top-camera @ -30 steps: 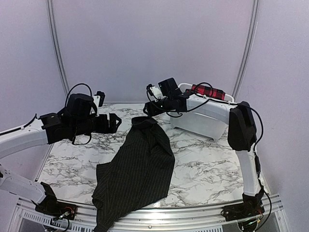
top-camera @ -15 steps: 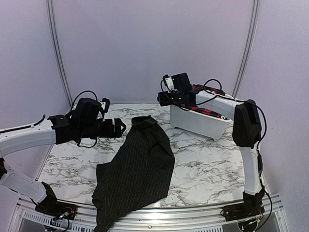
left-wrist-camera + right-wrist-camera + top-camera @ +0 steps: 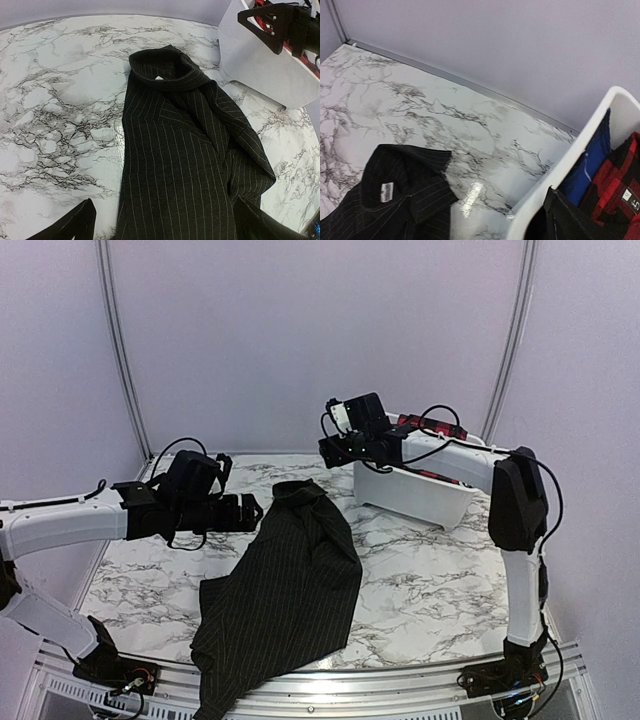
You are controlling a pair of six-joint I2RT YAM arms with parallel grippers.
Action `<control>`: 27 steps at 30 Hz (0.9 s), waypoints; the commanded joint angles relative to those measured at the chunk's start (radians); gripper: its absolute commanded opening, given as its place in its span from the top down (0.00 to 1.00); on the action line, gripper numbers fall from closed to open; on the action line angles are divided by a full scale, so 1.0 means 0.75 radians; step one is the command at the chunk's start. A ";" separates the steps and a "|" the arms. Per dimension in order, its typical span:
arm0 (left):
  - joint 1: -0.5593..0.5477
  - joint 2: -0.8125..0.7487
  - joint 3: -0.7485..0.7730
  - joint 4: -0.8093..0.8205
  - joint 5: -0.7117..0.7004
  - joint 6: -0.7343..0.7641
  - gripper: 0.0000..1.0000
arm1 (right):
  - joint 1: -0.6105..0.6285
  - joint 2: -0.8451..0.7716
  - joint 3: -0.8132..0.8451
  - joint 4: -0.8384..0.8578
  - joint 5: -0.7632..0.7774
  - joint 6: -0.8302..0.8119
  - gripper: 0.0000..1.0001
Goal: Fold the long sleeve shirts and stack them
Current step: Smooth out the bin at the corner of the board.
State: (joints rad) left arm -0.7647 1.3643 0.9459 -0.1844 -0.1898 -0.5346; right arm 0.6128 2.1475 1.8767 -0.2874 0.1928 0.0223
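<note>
Pale lilac walls (image 3: pixel 300 330) all round, with a white marble-look tabletop with grey veins (image 3: pixel 430 580) underneath. Over on the left, the left gripper (image 3: pixel 252 510) hovers low, jaws spread wide and empty, just beside the black pinstriped long sleeve shirt (image 3: pixel 290 590). That shirt lies mid-table, collar at the far end, hem drooping off the near edge. Up in the air between the collar and the bin hangs the right gripper (image 3: pixel 325 450); it's mostly open. Far right, a white plastic bin (image 3: pixel 420 495) holds the red-and-black plaid shirt (image 3: pixel 430 427).

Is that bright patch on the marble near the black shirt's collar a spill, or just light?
Right wrist view: just glare, light reflecting off the glossy table beside the pinstriped shirt. Left wrist view: sharp, though the table's far edge bows from the wide lens. Top view: soft, even light, faint shadows.
</note>
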 commanded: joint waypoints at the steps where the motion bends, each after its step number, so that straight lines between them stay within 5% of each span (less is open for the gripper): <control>1: 0.008 0.002 -0.003 0.019 -0.031 0.001 0.01 | 0.091 -0.091 0.046 0.004 0.005 -0.058 0.15; 12: 0.007 -0.012 -0.002 0.017 -0.046 0.001 0.01 | -0.021 0.192 0.251 -0.096 -0.298 0.047 0.13; 27: 0.007 0.006 0.007 0.015 -0.051 0.003 0.01 | -0.132 0.306 0.322 -0.244 0.112 0.046 0.13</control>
State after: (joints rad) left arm -0.7647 1.3643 0.9459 -0.1844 -0.2111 -0.5358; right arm 0.5297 2.3310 2.1181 -0.3130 0.1864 0.0414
